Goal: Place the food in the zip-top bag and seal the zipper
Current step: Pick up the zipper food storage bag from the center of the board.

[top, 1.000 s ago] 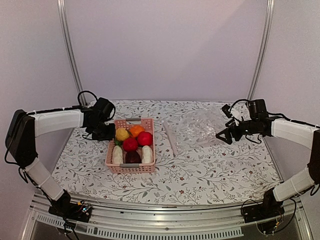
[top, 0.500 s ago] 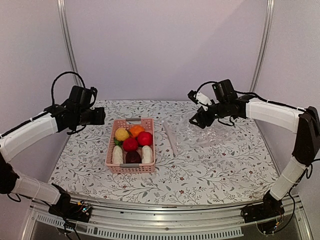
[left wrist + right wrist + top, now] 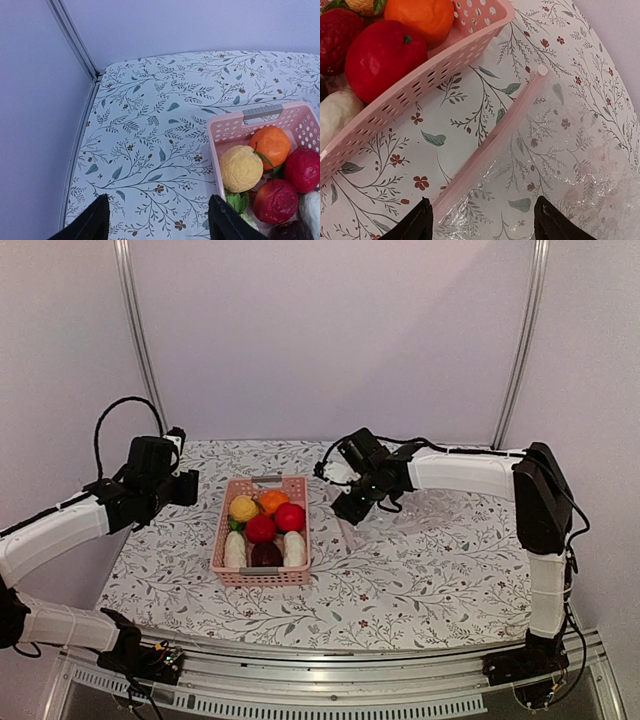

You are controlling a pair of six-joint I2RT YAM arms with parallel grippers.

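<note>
Beside the pink basket (image 3: 262, 532) holding the food (image 3: 265, 527), the flat bag (image 3: 560, 165) could slide or bunch if the right gripper (image 3: 480, 222), fingers apart, misses its zipper (image 3: 490, 145); the left gripper (image 3: 156, 220) is open too.

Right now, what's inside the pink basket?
The pink basket holds toy food: a yellow piece, an orange one, two red ones, a dark maroon one and two white oblongs. Anything lying beneath them is covered.

Food (image 3: 266, 529) in basket (image 3: 262, 578), bag (image 3: 560, 165) rightward
</note>
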